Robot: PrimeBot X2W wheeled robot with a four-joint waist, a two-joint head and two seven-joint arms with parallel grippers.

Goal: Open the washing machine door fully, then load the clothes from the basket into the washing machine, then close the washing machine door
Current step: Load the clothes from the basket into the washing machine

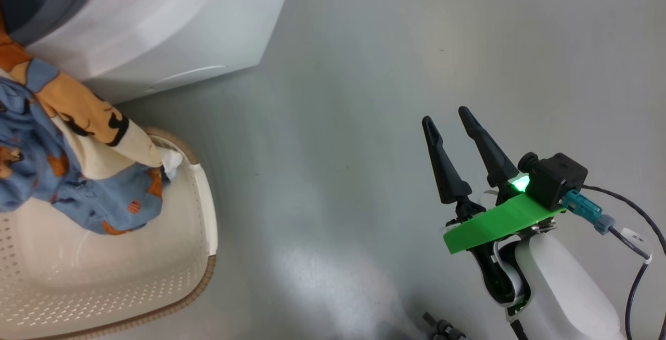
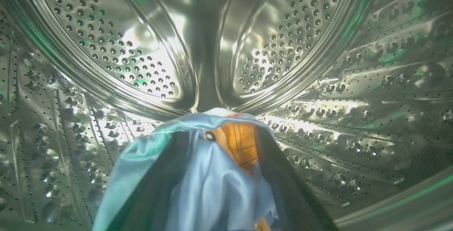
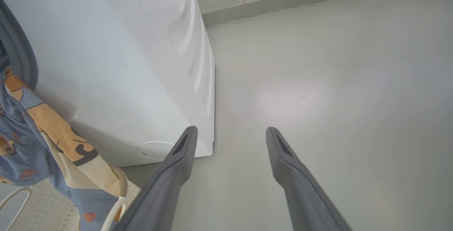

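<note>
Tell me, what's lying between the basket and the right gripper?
Nothing lies there. The head view shows a bare stretch of grey floor between the basket and the right gripper.

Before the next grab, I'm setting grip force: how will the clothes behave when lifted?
Likely floppy: the clothes hang in folds from the machine into the basket. Probably light: the fabric looks thin. They may trail and snag on the basket rim, which one fold lies across.
</note>
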